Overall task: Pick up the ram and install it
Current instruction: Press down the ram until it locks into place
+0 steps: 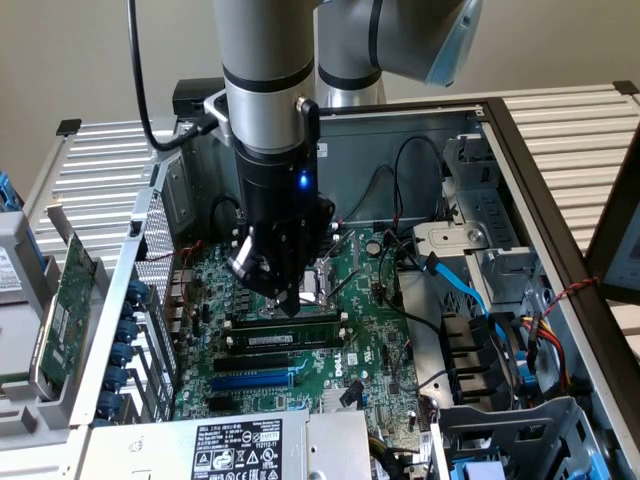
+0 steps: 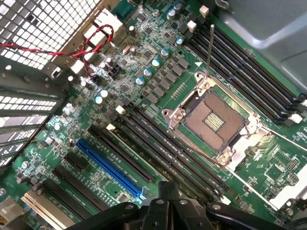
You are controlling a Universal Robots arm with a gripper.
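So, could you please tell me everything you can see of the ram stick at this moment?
The ram is a long, thin, dark stick with a pale label strip along its middle. It lies level in one of the black memory slots on the green motherboard, running from the exterior view's left to its right, just above the blue slot. The gripper stands right above it with jaws shut, its tip at or near the stick's upper edge; actual contact cannot be told.
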